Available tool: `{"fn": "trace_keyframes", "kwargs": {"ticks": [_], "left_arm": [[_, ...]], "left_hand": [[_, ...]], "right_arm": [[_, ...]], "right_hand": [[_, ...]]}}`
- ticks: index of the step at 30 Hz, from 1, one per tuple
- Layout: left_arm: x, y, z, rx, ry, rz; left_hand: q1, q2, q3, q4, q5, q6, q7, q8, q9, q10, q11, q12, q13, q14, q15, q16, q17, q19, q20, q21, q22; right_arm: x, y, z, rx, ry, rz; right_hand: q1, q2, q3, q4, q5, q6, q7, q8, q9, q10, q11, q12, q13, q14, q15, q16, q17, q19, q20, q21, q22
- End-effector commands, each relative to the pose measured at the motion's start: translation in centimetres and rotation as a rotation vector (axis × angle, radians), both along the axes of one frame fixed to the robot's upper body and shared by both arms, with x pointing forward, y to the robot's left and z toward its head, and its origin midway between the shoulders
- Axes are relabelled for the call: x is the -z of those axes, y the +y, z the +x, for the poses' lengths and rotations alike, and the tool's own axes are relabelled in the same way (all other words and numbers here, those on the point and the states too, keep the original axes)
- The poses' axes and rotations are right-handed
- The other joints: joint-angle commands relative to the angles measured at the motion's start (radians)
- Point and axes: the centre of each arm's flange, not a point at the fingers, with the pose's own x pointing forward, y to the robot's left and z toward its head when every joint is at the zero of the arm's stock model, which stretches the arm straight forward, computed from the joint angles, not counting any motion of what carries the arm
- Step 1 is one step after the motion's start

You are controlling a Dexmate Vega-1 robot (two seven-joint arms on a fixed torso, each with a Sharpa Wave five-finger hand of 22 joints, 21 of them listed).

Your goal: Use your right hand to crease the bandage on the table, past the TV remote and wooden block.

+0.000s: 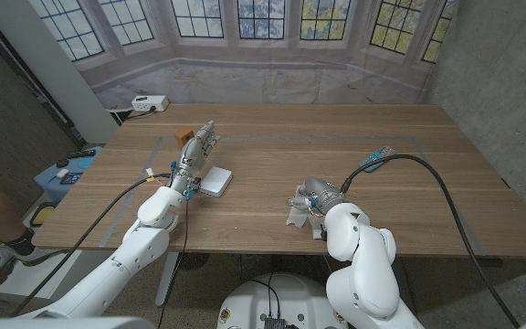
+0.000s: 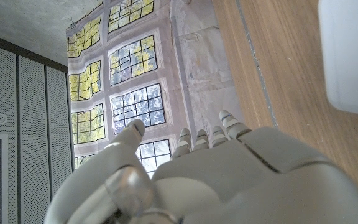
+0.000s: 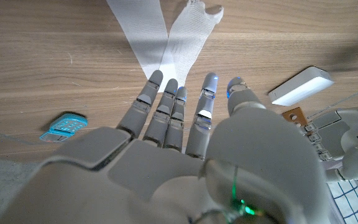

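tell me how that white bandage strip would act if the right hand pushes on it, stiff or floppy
Probably floppy: the bandage is thin mesh already bent into a V, so it should fold rather than spring back. It looks light and may slide on the smooth wooden table under the right hand. No risk of rolling.

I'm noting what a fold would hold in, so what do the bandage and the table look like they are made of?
The bandage looks like white woven gauze or elastic cloth: a fine mesh texture shows, and one end is frayed. The table looks like matte wood or wood-look laminate, with long plank grain lines and little shine; which of the two cannot be told. The right robot hand reaches over the bandage.
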Motion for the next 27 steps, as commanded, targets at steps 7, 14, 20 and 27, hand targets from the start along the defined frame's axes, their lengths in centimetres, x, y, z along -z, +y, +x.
{"fn": "trace_keyframes", "kwargs": {"ticks": [7, 14, 20, 27], "left_arm": [[0.0, 0.0, -0.5, -0.018, -0.002, -0.004], [0.0, 0.0, -1.0, -0.029, -0.001, -0.007], [-0.1, 0.0, -1.2, -0.034, -0.001, -0.011], [-0.2, -0.2, -1.3, -0.036, 0.000, -0.012]], "left_hand": [[0.014, 0.001, -0.004, -0.001, 0.007, 0.007, 0.001, 0.003, 0.002, 0.002, 0.006, 0.004, 0.002, 0.001, 0.006, 0.003, 0.003, 0.000, 0.006, 0.001, 0.002], [0.014, 0.001, -0.005, -0.001, 0.007, 0.008, 0.001, 0.003, 0.002, 0.002, 0.005, 0.004, 0.002, 0.000, 0.006, 0.003, 0.003, 0.000, 0.006, 0.001, 0.002], [0.014, 0.001, -0.005, -0.001, 0.007, 0.007, 0.001, 0.003, 0.002, 0.002, 0.005, 0.004, 0.002, 0.001, 0.005, 0.003, 0.003, 0.000, 0.006, 0.001, 0.002], [0.015, 0.001, -0.005, -0.001, 0.007, 0.006, 0.000, 0.003, 0.002, 0.003, 0.004, 0.004, 0.002, 0.001, 0.005, 0.003, 0.003, -0.001, 0.005, 0.001, 0.002]], "right_arm": [[-0.9, -0.4, 0.4, -0.013, -0.049, -0.001], [-1.7, -0.9, 0.7, -0.022, -0.069, 0.004], [-2.3, -1.1, 1.1, -0.027, -0.083, 0.006], [-2.6, -1.3, 1.4, -0.026, -0.087, 0.016]], "right_hand": [[-0.003, 0.007, -0.003, -0.003, -0.002, -0.015, 0.000, -0.011, 0.000, 0.006, 0.002, -0.001, 0.002, 0.006, -0.004, 0.008, 0.005, 0.007, 0.002, 0.007, 0.000], [-0.005, 0.007, -0.006, -0.004, -0.003, -0.023, 0.000, -0.015, 0.001, 0.004, 0.003, -0.003, 0.002, 0.004, -0.002, 0.008, 0.005, 0.006, 0.003, 0.006, 0.000], [-0.011, 0.003, -0.011, -0.003, -0.004, -0.038, -0.002, -0.022, 0.001, 0.005, 0.004, -0.004, 0.001, 0.004, 0.000, 0.008, 0.005, 0.006, 0.004, 0.006, 0.000], [-0.014, 0.004, -0.015, -0.003, -0.004, -0.065, 0.004, -0.033, 0.001, -0.004, 0.005, -0.008, 0.002, 0.000, -0.001, 0.008, 0.005, 0.004, 0.005, 0.004, 0.000]]}}
